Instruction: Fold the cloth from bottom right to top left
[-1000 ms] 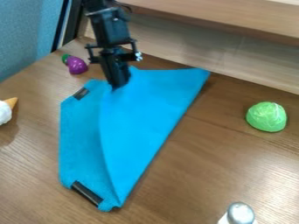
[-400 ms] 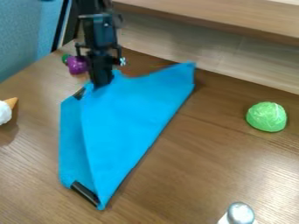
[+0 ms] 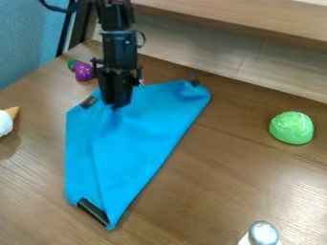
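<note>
Wooden tabletop point(image 3: 211, 167), supporting the partly folded blue cloth point(image 3: 140, 139) left of centre; wood separates its slanting right edge from the green toy point(image 3: 291, 128). Gripper point(image 3: 116, 104), at the cloth's upper part, hides some fabric; its opening cannot be determined. Silver-topped object point(image 3: 263, 233): cropped below.

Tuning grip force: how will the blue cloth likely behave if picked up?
Likely floppy: the cloth lies folded over itself with soft wrinkles. It looks thin, so probably light for its spread. The dark patches at its corners may be a bit stiffer than the rest.
</note>
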Robot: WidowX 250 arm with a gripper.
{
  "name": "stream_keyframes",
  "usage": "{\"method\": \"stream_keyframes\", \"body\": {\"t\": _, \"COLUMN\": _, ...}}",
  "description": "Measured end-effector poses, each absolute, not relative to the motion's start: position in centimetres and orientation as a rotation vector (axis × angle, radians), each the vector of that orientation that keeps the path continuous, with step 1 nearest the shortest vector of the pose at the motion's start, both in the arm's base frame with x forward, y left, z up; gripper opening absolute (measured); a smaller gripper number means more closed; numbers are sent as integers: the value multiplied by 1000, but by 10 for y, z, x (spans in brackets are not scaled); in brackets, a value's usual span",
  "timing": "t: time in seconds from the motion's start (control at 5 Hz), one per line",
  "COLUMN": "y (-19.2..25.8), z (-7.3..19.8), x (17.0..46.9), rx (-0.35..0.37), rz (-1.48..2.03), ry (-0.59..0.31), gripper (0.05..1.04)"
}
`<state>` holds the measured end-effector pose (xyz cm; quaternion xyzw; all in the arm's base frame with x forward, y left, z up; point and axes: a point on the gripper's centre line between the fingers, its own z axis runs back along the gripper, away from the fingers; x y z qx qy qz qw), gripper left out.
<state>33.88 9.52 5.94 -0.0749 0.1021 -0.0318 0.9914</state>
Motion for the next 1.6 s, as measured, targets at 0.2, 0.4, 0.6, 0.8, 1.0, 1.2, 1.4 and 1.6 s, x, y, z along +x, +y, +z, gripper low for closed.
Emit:
{"method": "stream_keyframes", "body": {"t": 0.2, "y": 80, "z": 56, "x": 340, "rx": -156, "rz": -68, "ry": 210, "gripper": 816}}
{"method": "stream_keyframes", "body": {"t": 0.4, "y": 66, "z": 58, "x": 343, "rx": -168, "rz": -65, "ry": 195, "gripper": 1007}}
{"method": "stream_keyframes", "body": {"t": 0.6, "y": 51, "z": 63, "x": 346, "rx": -188, "rz": -101, "ry": 169, "gripper": 1003}}
{"method": "stream_keyframes", "body": {"t": 0.8, "y": 29, "z": 64, "x": 349, "rx": -198, "rz": -144, "ry": 166, "gripper": 1000}}
{"method": "stream_keyframes", "body": {"t": 1.0, "y": 7, "z": 71, "x": 351, "rx": -196, "rz": -175, "ry": 153, "gripper": 1000}}
{"method": "stream_keyframes", "body": {"t": 1.2, "y": -6, "z": 79, "x": 352, "rx": -190, "rz": -202, "ry": 135, "gripper": 1000}}
{"method": "stream_keyframes", "body": {"t": 1.4, "y": -8, "z": 88, "x": 355, "rx": -188, "rz": -200, "ry": 97, "gripper": 1000}}
{"method": "stream_keyframes", "body": {"t": 1.6, "y": -12, "z": 92, "x": 355, "rx": -190, "rz": -205, "ry": 87, "gripper": 1000}}
